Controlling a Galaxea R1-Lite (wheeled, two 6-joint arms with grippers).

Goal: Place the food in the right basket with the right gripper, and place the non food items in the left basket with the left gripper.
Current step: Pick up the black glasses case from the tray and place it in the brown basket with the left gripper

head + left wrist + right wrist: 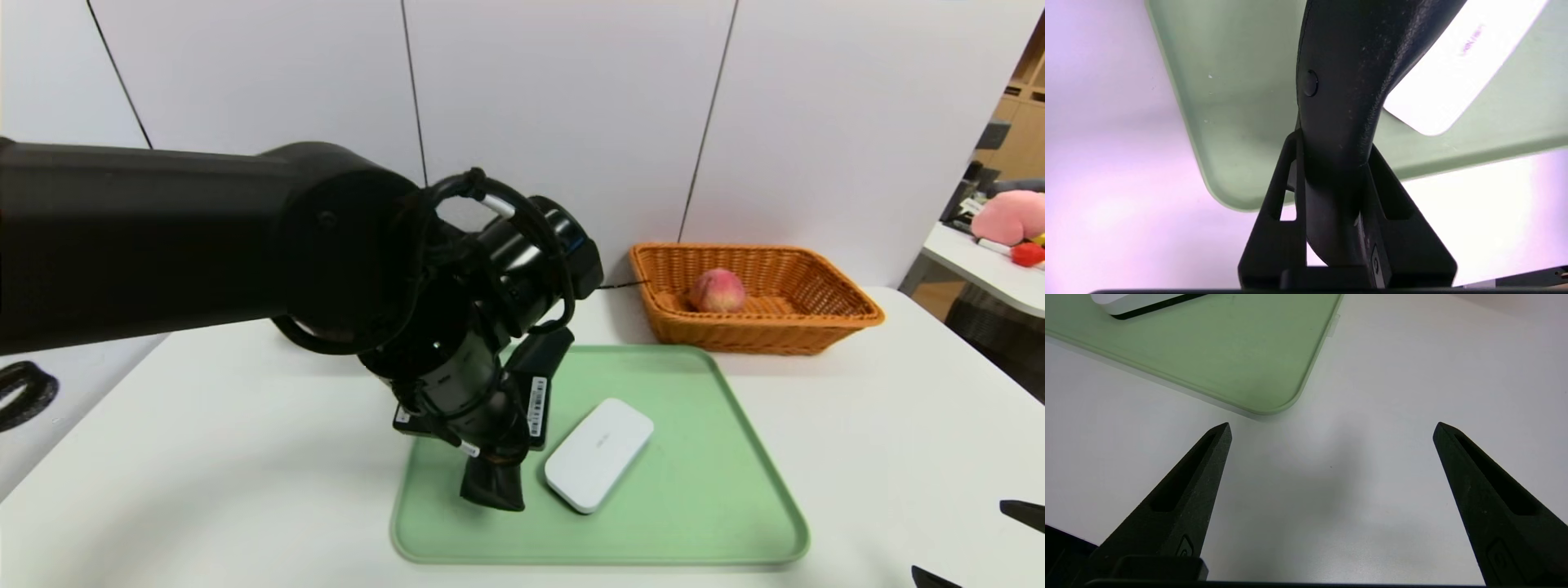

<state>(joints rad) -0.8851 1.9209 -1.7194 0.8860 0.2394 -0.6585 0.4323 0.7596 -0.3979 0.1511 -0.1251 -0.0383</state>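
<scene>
White table (857,457) seen carrying everything. Green tray (702,523) laid at centre, toward 6 o'clock. Orange wicker basket (849,314) set at 1 o'clock, just beyond tray's far edge, near wall. Dark looped item (24,392), possibly cable, glimpsed at 9 o'clock by table edge; whether it rests on table cannot be told.

We see a pale green tray (718,457) w/ a white device (598,454) on a white table (898,457), an orange-brown woven basket (824,327) holding a pink-red peach (718,291), a black left gripper (492,486) clamping a black object (1347,90), and black right gripper (1331,428) fingers.
</scene>
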